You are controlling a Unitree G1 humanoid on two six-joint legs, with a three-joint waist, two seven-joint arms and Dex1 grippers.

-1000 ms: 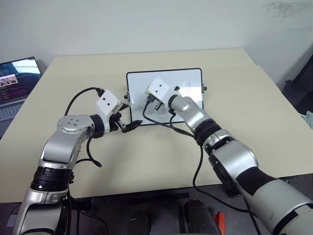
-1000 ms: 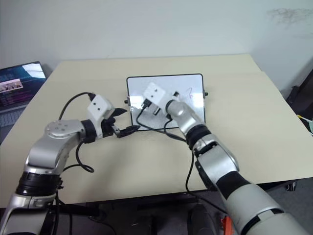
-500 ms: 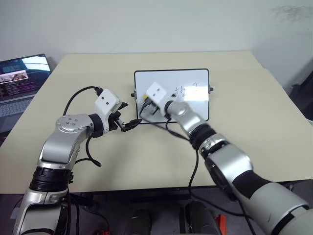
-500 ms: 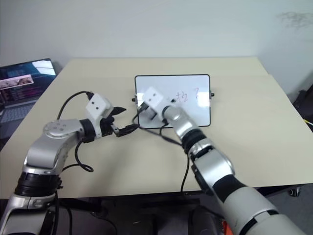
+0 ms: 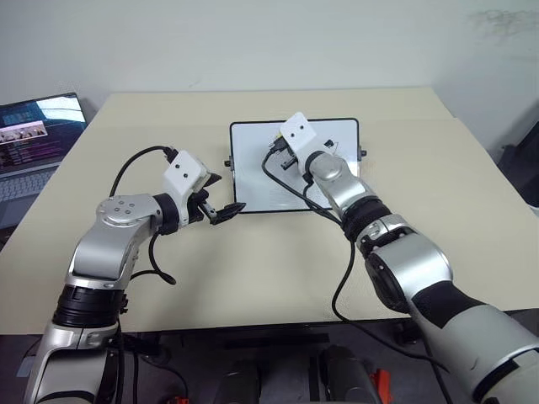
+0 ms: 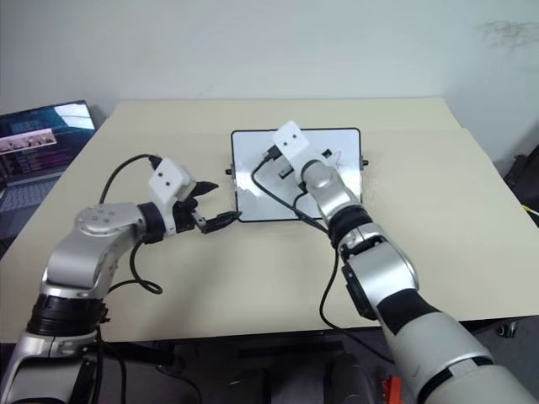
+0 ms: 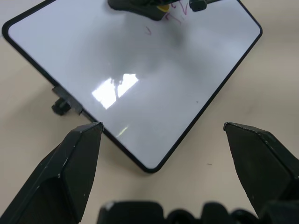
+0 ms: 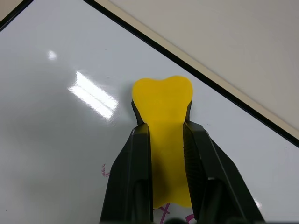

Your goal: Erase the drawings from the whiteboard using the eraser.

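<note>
The small rectangular glossy white whiteboard with thin black frame (image 5: 253,181) lies on the beige bench (image 5: 438,202), toward its far middle. A laptop with lit screen (image 5: 34,139) sits off the bench's left edge. The left gripper (image 7: 161,161) hovers just before the whiteboard's near left corner. The right gripper (image 8: 164,133), over the whiteboard's far part, holds the small yellow block eraser (image 8: 163,105) against the surface, beside the thin reddish-purple marker drawings (image 7: 175,14).

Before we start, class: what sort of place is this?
Probably an office or lab workspace: a plain beige table against a bare wall, an open laptop at its edge, and a small whiteboard on it.
</note>
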